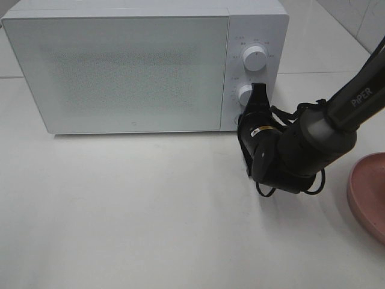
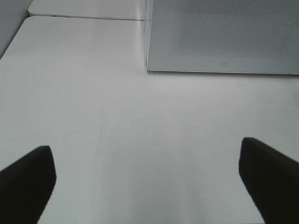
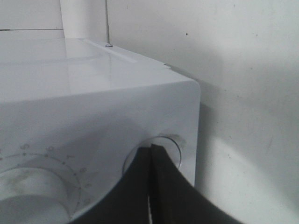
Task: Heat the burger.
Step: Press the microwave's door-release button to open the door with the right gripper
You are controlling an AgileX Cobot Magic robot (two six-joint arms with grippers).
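Burger hunting, no luck: can't spot it in any of the three views. Guessing behind the closed door of the boxy white microwave oven (image 1: pixel 132 72) up at 11 o'clock in the high view, but no way to confirm through that frosted front. Definitely not on the visible slice of the flat round pink plate (image 1: pixel 367 186) at 4 o'clock.

Handling-wise, expecting something light, soft and squashy, with stacked layers keen to slide apart. Would grab low across the bun's sides with a gentle squeeze, never top to bottom.

Right gripper (image 1: pixel 258 90) pinched fully together, holding nothing, tip right at the lower round white knob (image 1: pixel 244 94), at 6 o'clock from the upper round white knob (image 1: pixel 255 58). Touching or just beside, can't tell. Looks like dialling in the heat or time, hard to say which.

Left gripper (image 2: pixel 145 154) spread wide and empty, hanging over the bare white tabletop (image 2: pixel 117 93).
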